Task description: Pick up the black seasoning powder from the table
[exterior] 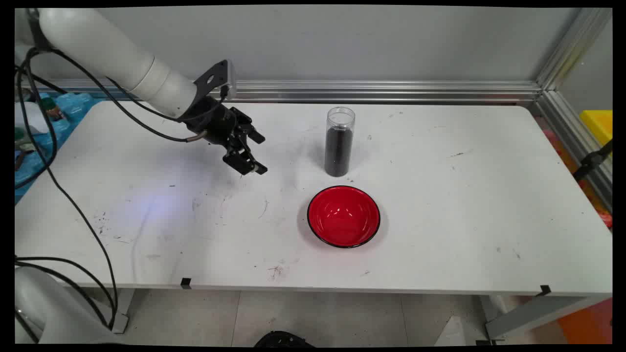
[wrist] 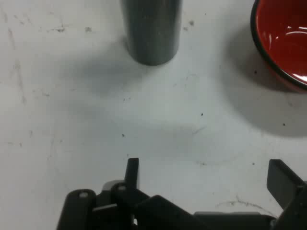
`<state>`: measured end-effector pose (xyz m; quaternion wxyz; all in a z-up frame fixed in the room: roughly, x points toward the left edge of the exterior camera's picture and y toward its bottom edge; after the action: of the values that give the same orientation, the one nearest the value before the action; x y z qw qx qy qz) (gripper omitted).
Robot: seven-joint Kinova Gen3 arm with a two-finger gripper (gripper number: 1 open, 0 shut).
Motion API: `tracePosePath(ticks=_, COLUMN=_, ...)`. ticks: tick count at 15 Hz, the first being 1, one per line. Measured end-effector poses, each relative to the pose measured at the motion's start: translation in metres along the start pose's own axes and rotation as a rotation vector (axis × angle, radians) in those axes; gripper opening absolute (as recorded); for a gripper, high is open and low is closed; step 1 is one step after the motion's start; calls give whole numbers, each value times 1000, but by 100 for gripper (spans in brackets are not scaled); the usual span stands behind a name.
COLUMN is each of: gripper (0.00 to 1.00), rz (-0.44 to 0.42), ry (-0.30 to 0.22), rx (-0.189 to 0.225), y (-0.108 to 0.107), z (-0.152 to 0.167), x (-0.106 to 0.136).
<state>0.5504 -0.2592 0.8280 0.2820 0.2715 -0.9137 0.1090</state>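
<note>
The gripper [exterior: 259,154] hangs above the white bench [exterior: 440,205] with its fingers [wrist: 132,172] spread wide and nothing between them. Nearest to it, straight ahead, stands an upright clear jar [exterior: 339,142] filled mostly with dark grains. Farther off, ahead and to its right, sits a red bowl [exterior: 344,216], apart from the jar.
</note>
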Motion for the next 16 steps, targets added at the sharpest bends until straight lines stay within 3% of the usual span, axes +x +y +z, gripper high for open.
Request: tracePosePath(ticks=16, gripper=100, rz=-40, ry=130, rx=23, y=-18, z=70, x=14)
